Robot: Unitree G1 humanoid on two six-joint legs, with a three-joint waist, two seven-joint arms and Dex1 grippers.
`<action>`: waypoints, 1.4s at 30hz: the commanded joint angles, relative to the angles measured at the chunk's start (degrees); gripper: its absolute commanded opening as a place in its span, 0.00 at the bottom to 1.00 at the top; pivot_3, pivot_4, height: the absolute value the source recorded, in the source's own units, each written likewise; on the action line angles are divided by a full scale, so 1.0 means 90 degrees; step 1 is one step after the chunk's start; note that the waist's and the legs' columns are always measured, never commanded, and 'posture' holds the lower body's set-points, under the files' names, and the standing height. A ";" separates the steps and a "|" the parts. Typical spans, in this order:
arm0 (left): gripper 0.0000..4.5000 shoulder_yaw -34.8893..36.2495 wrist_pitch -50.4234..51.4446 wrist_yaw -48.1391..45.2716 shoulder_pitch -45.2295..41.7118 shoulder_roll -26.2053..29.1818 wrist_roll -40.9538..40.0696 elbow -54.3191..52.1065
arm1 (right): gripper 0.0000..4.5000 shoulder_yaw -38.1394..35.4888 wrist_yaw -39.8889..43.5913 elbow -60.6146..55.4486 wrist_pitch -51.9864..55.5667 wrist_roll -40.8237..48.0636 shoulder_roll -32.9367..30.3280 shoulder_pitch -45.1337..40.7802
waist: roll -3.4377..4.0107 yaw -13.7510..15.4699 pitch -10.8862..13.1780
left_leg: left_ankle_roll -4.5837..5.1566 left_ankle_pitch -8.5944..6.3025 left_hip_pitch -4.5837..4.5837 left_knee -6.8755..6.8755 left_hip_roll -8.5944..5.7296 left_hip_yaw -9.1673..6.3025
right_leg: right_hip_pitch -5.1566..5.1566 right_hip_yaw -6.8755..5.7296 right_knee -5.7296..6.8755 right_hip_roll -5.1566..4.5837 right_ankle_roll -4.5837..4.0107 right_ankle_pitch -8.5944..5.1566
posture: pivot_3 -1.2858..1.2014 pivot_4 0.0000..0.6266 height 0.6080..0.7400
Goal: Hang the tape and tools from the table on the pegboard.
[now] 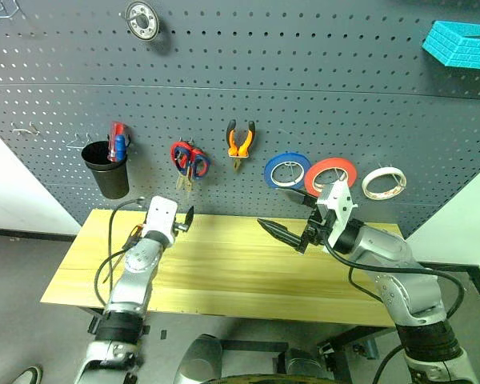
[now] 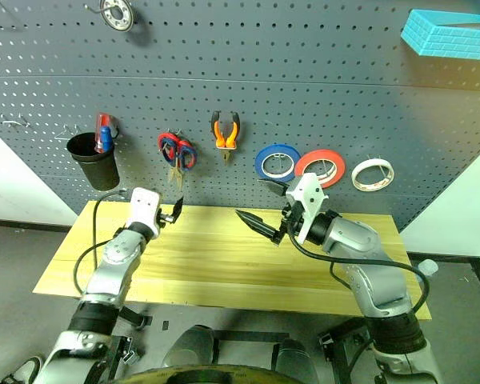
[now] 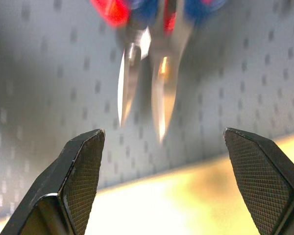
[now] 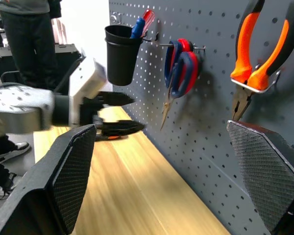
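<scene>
On the dark pegboard (image 1: 344, 96) hang the red tape (image 1: 330, 176), the orange-handled pliers (image 1: 240, 140) and blue-handled scissors (image 1: 198, 164), which share a hook with a red-handled pair (image 1: 180, 152). My left gripper (image 1: 186, 221) is open and empty above the back of the wooden table (image 1: 224, 272), just below the scissors. In the left wrist view the blades (image 3: 161, 93) hang beyond its fingertips (image 3: 85, 161). My right gripper (image 1: 270, 210) is open and empty over the table's middle, pointing left, in front of the tape rolls.
A black cup (image 1: 108, 168) on the board holds red and blue handles. A blue roll (image 1: 286, 170) and a white roll (image 1: 384, 182) flank the red tape. A blue block (image 1: 460, 44) and a metal disc (image 1: 142, 20) sit higher up. A person (image 4: 24, 29) stands beyond the table's left end.
</scene>
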 commanded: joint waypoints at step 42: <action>0.90 0.2048 0.3571 -0.1359 0.0016 0.2586 -0.1381 0.0403 | 1.00 -0.0262 -0.0153 -0.1947 0.1718 0.1324 -0.0966 0.1032 | -0.0041 -0.0466 0.0912 | 0.0007 -0.0005 -0.0017 -0.0031 0.0007 -0.0003 | -0.0054 0.0000 -0.0002 -0.0003 0.0006 -0.0035 | 0.66 0.33 0.85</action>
